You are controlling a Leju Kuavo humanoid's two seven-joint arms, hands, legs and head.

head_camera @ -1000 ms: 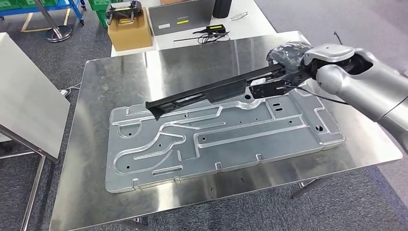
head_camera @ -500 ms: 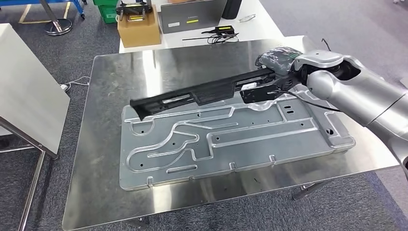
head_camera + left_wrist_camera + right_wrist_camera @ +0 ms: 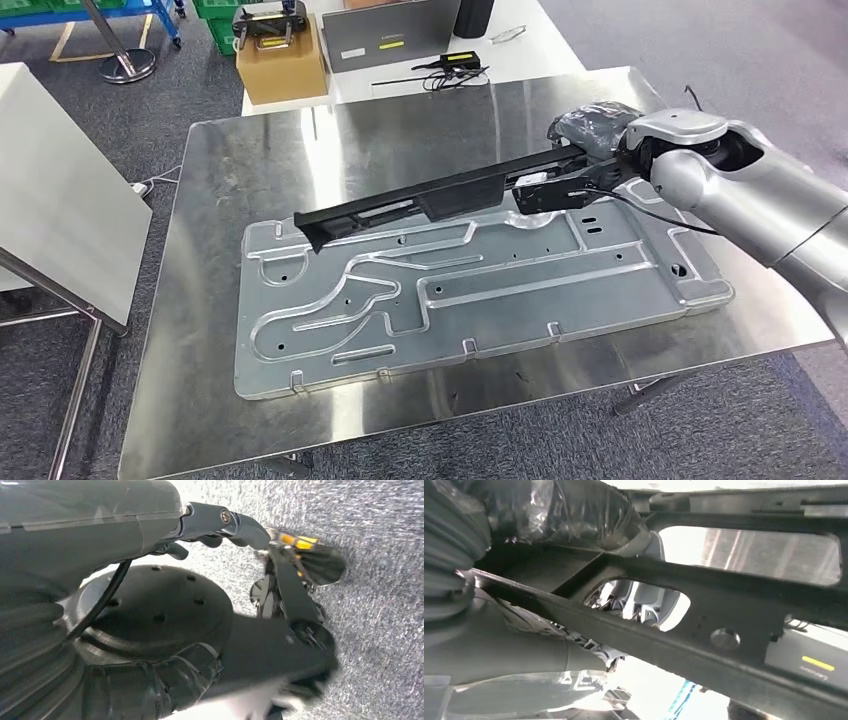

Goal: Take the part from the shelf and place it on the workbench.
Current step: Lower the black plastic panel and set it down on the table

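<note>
Above the workbench (image 3: pixel 230 170), our long black part (image 3: pixel 440 195) hangs slanted over the embossed metal panel (image 3: pixel 480 290), clear of it. We grip its near end in our right hand (image 3: pixel 590 135), fingers wrapped around the frame. Our left hand (image 3: pixel 220 525) is open and empty. Behind stand a cardboard box (image 3: pixel 283 62) and laptop (image 3: pixel 393 35).

Head view looks steeply down from high onto the steel tabletop (image 3: pixel 250 160). Right wrist view sits very close behind the right hand (image 3: pixel 590 135), sharing the black part (image 3: pixel 430 195) with it. Left wrist view faces grey carpet (image 3: pixel 380 555).
</note>
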